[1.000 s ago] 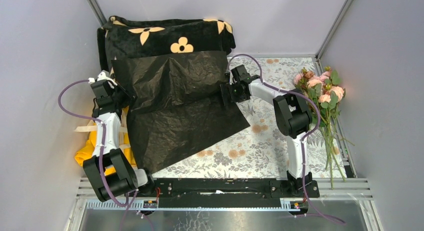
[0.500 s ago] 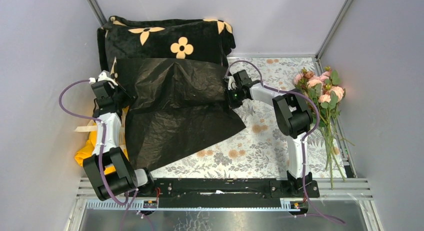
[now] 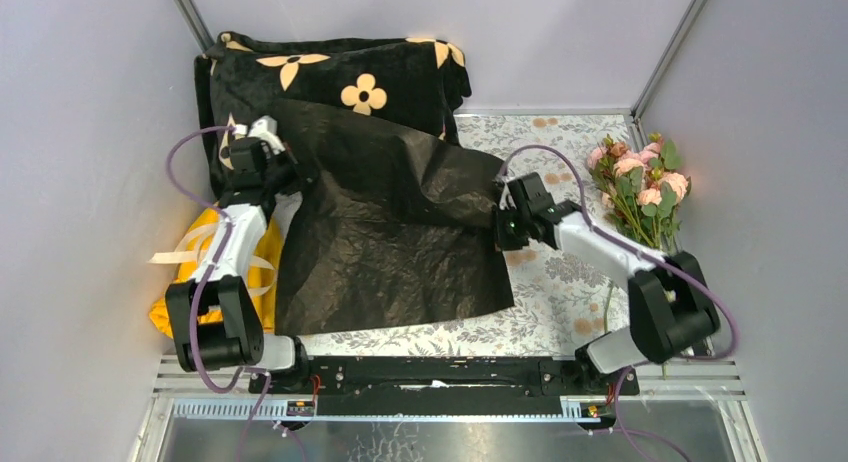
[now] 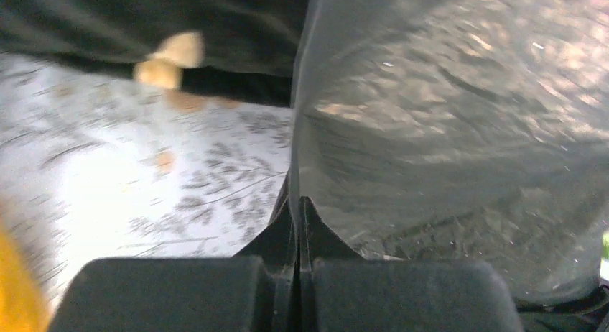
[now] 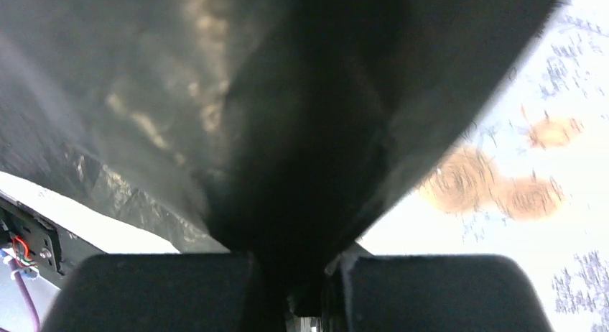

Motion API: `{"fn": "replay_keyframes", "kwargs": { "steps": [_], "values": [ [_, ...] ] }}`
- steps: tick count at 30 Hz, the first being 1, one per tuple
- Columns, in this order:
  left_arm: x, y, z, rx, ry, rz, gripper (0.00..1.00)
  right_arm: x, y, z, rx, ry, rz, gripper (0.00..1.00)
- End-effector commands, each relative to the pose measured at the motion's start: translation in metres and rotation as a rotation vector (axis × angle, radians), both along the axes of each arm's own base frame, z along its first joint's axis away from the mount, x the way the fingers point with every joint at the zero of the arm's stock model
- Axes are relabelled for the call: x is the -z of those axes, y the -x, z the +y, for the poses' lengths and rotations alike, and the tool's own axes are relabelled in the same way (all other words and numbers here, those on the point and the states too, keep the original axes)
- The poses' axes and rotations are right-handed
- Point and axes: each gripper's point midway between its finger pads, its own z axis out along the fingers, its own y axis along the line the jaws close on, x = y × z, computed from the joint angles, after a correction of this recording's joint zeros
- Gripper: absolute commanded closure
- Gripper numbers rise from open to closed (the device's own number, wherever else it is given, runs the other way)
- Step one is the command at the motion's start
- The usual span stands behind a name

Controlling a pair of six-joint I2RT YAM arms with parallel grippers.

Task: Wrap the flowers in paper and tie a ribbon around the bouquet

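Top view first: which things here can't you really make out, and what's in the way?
- Top view: the ribbon shows only as a few cream strips; the left arm lies across it.
- Top view: the flowers lose their lower stems behind the right arm.
- Right wrist view: the right gripper has its fingertips buried in dark paper.
- Left wrist view: the blanket is smeared by blur.

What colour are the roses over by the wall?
Pale pink. The roses show best in the top external view.
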Motion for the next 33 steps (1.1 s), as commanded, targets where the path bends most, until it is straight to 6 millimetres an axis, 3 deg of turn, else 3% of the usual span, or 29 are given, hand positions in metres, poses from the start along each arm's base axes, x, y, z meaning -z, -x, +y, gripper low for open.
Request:
{"fn": "replay_keyframes", "kwargs": {
  "steps": [1, 3, 4, 8, 10, 12, 15, 19, 28, 30, 33],
  "values": [
    [-0.026, -0.035, -0.055, 0.133, -0.052, -0.102, 1.0, -0.014, 0.029, -0.027, 0.116, 0.03, -0.003, 0.92],
    [-0.027, -0.047, -0.089, 0.199, -0.082, -0.109, 1.0, -0.015, 0.048, -0.041, 0.171, 0.043, 0.005, 0.92],
    [-0.03, -0.052, -0.107, 0.238, -0.094, -0.118, 1.0, -0.015, 0.057, -0.048, 0.198, 0.044, 0.009, 0.87],
    [-0.03, -0.078, -0.166, 0.355, -0.158, -0.135, 1.0, -0.006, 0.097, -0.062, 0.245, 0.035, 0.081, 0.49],
    [-0.023, -0.092, -0.188, 0.409, -0.218, -0.137, 1.0, -0.018, 0.104, -0.058, 0.251, -0.004, 0.087, 0.31],
    [-0.01, -0.104, -0.204, 0.45, -0.28, -0.122, 1.0, -0.039, 0.102, -0.054, 0.248, -0.033, 0.066, 0.03],
    [0.014, -0.115, -0.221, 0.516, -0.356, -0.099, 1.0, -0.07, 0.089, -0.062, 0.274, -0.003, -0.005, 0.0],
    [0.033, -0.12, -0.241, 0.578, -0.461, -0.121, 1.0, -0.091, 0.073, -0.1, 0.379, 0.18, -0.107, 0.0],
    [0.036, -0.143, -0.244, 0.564, -0.62, -0.192, 1.0, -0.115, 0.032, -0.142, 0.481, 0.37, -0.264, 0.0],
    [0.037, -0.147, -0.242, 0.57, -0.655, -0.201, 1.0, -0.12, 0.016, -0.143, 0.498, 0.356, -0.303, 0.0],
    [0.038, -0.152, -0.247, 0.593, -0.708, -0.222, 1.0, -0.11, -0.007, -0.12, 0.426, 0.284, -0.321, 0.0]
  ]
}}
